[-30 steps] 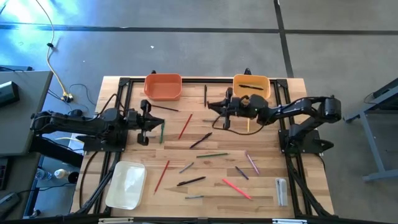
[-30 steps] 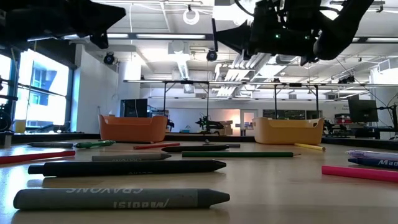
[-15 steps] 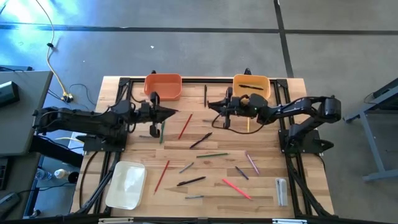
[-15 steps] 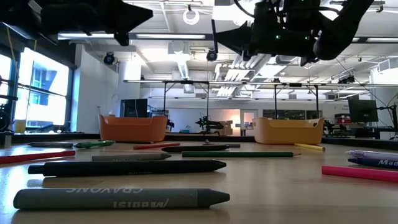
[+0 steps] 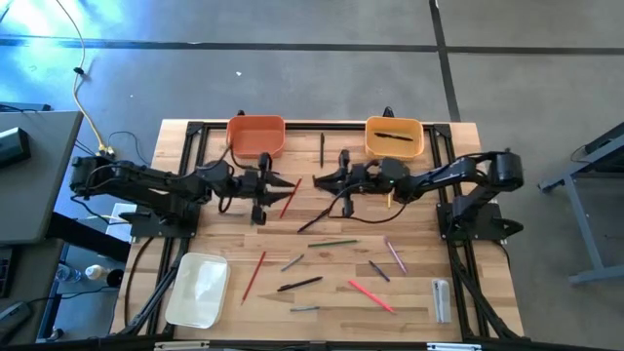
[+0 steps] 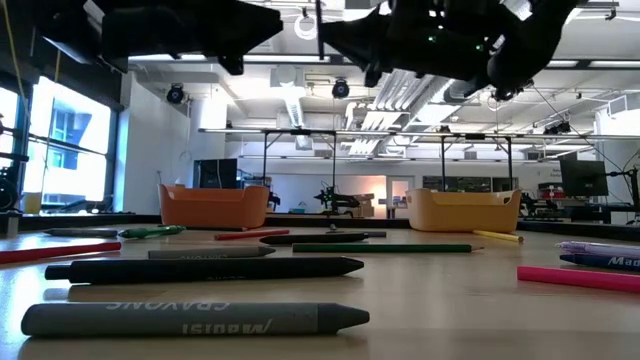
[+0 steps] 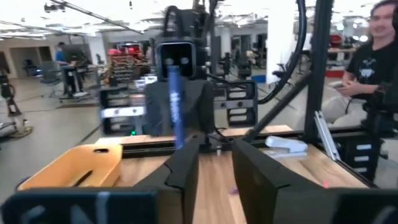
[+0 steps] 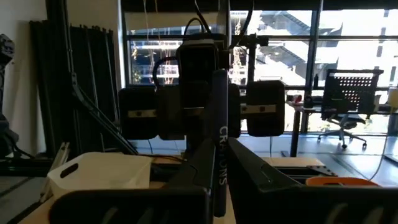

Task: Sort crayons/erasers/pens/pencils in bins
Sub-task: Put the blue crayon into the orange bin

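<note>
Wooden slats form the table, which stands on a grey concrete floor.

1. The orange bin sits at the table's far edge and serves as the reference point.
2. The yellow-orange bin stands on the same edge, well to the right of the orange bin, with one dark pen inside.
3. The white bin lies at the near edge, well apart from the orange bin and slightly to its left.
4. Loose pencils and pens lie scattered on the boards nearer than the orange bin and to its right.
5. The left gripper hovers just nearer than the orange bin, jaws spread.
6. The right gripper faces it from the right of the orange bin, jaws pinching an upright dark crayon.

The low view shows an open hall with ceiling lights and tall windows. In the left wrist view, a person in a dark shirt sits beyond the table. An office chair shows in the right wrist view.
</note>
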